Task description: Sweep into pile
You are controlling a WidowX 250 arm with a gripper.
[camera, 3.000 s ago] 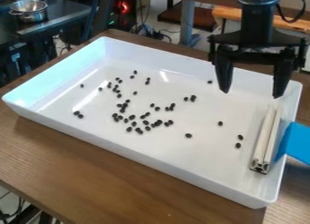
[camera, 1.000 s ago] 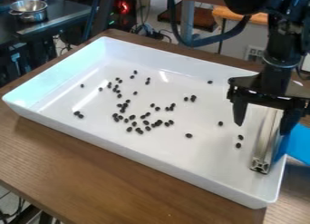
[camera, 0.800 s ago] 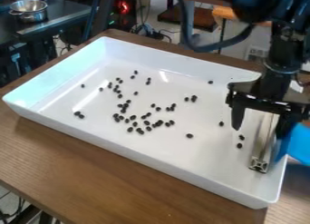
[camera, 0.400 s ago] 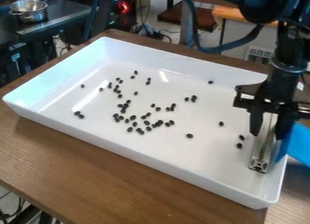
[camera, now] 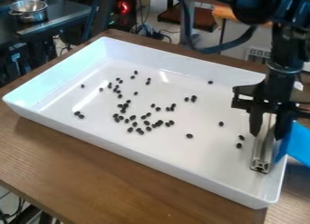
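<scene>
Camera view: end effector (camera: 267,136) pinching slotted metal bar (camera: 263,156) near right end of white tray (camera: 181,168), one finger along each side. Small dark beans (camera: 189,136) scattered over tray floor. Tray on wooden tabletop (camera: 91,173).

So from my camera feed, I've got a bunch of small black bean-like bits (camera: 189,136) scattered across the floor of the white tray (camera: 151,160). They're loosest toward the edges, with a ragged cluster left of centre, some touching. My pale metal bar (camera: 261,154) is lying lengthwise near the tray's right wall, grooved, its open-profile end facing me, a couple of bits just beside it.
</scene>
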